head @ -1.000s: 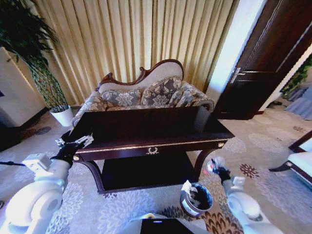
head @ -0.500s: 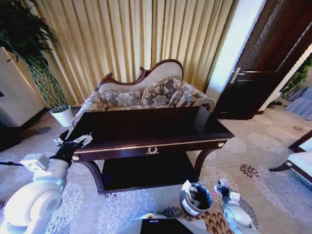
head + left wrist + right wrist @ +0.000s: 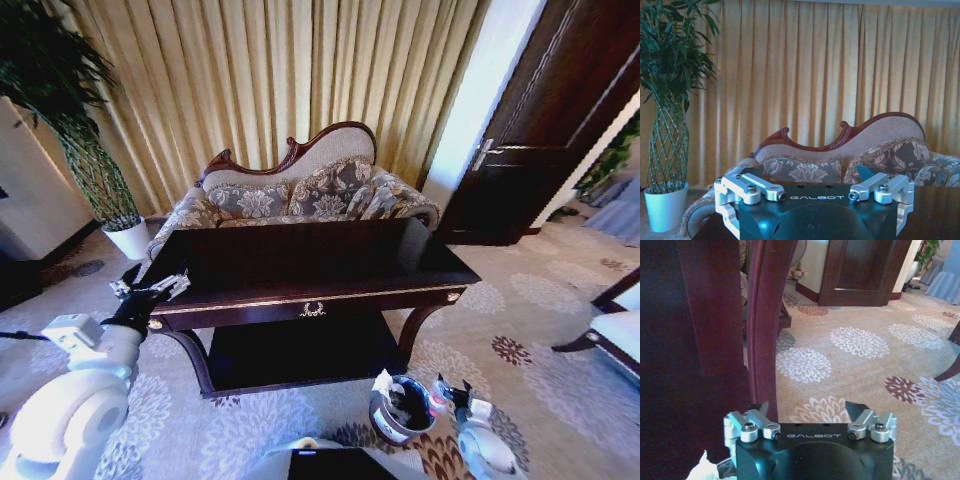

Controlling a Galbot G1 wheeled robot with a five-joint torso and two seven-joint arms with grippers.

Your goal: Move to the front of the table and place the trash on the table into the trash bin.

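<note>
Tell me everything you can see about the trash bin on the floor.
The trash bin is a small, round, dark bin with a shiny metallic look, standing upright on the patterned carpet in front of the table's right leg. White crumpled paper sticks up at its rim. The right hand, open, hangs close beside it.

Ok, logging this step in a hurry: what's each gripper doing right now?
Left gripper: open, empty, by the table's left front corner.
Right gripper: open, empty, low beside the trash bin.
</note>
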